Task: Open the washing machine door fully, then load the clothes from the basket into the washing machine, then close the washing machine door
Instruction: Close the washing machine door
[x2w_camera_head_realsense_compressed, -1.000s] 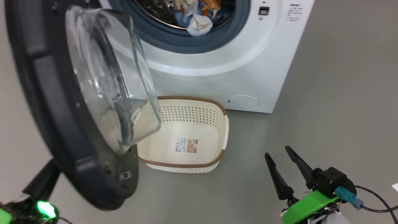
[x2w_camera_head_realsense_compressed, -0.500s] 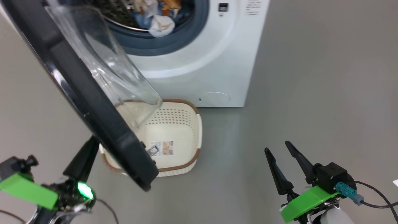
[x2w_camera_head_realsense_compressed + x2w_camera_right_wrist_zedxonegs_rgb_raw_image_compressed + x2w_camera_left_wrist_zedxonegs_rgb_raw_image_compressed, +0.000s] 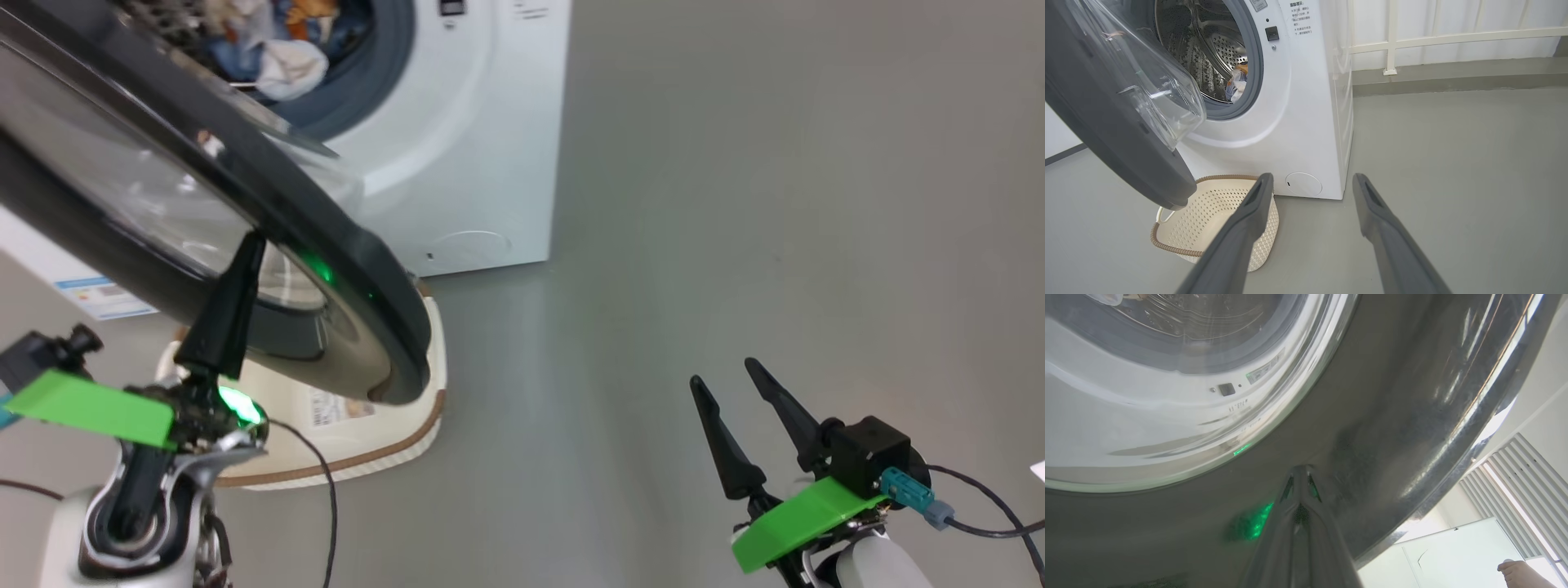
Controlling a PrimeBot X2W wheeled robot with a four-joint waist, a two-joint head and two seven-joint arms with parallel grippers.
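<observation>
The washing machine [image 3: 473,122] stands at the upper left with its drum open, and the clothes [image 3: 277,49] lie inside it, blue and orange with a cream-white piece. The washing machine door [image 3: 343,237] hangs half-swung across the opening. My left gripper [image 3: 251,245] is shut, its tips against the door's glossy outer face [image 3: 1392,396], seen close up with the left gripper [image 3: 1300,470] meeting its own reflection. The basket [image 3: 367,445] sits on the floor under the door, partly hidden. It looks bare inside in the right wrist view, basket [image 3: 1208,212]. My right gripper [image 3: 722,371] stands open, holding nothing.
Bare grey floor [image 3: 735,204] stretches to the right of the machine. A white railing [image 3: 1392,41] runs along the back wall. A cable [image 3: 980,514] trails from my right wrist. Part of a person's hand or foot [image 3: 1519,571] shows at the lower right corner of the left wrist view.
The head camera has turned, shifting the scene left. The door has swung towards the machine, now showing its outer face, with my shut left gripper following it. The right gripper has moved farther right of the machine.
</observation>
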